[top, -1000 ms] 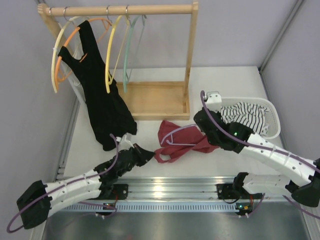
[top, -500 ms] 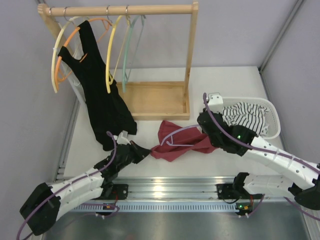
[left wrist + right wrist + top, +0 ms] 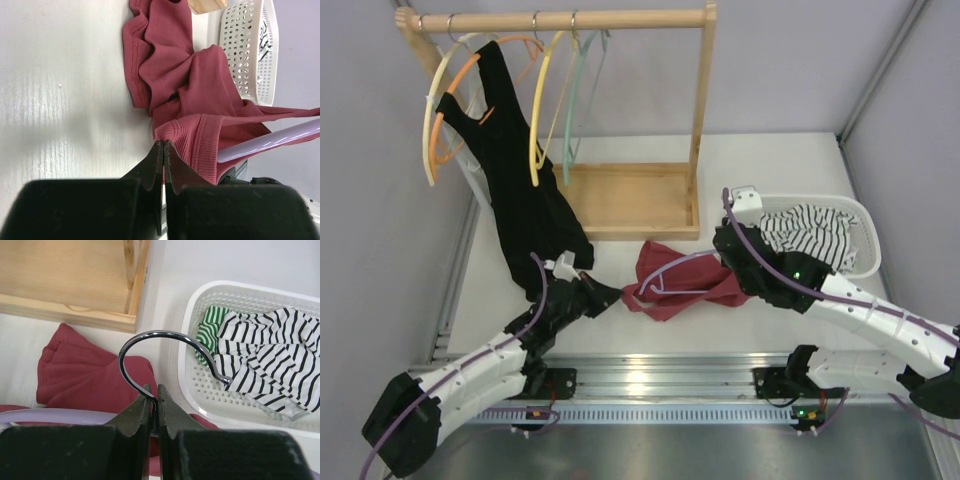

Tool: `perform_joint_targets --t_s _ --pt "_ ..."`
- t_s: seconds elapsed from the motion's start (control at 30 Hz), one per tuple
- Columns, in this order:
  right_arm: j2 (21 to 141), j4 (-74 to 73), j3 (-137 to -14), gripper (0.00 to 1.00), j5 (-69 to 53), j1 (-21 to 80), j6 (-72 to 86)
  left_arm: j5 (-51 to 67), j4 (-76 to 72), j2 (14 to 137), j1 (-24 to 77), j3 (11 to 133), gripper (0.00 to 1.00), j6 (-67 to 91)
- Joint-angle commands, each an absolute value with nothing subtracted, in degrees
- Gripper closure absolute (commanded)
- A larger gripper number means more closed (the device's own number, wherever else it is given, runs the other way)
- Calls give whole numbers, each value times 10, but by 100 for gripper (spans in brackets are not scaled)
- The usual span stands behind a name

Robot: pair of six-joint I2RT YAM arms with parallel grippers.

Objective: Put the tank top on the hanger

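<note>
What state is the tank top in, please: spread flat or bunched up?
Bunched up: the tank top lies in crumpled folds on the table, not spread flat.

The left gripper (image 3: 163,145) is pinching the ribbed hem of the tank top (image 3: 190,85), jaws pressing tight together. The tank top is lying bunched on the table (image 3: 65,90). The lavender hanger (image 3: 270,142) is poking out from its folds, and a white basket (image 3: 247,55) is sitting just beyond it.
</note>
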State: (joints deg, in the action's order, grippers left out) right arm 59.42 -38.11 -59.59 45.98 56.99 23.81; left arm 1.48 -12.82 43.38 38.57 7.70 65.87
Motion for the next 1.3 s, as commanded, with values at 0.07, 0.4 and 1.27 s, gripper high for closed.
perform_joint_targets --t_s 0.07,0.4,1.27 --pt "594 -348 -597 100 470 586 227 40 -132 440 374 114 100 638" --pt "603 -344 -596 100 480 593 226 63 -110 443 367 164 100 621" --pt "605 -173 -591 100 527 672 153 101 40 487 367 447 100 574"
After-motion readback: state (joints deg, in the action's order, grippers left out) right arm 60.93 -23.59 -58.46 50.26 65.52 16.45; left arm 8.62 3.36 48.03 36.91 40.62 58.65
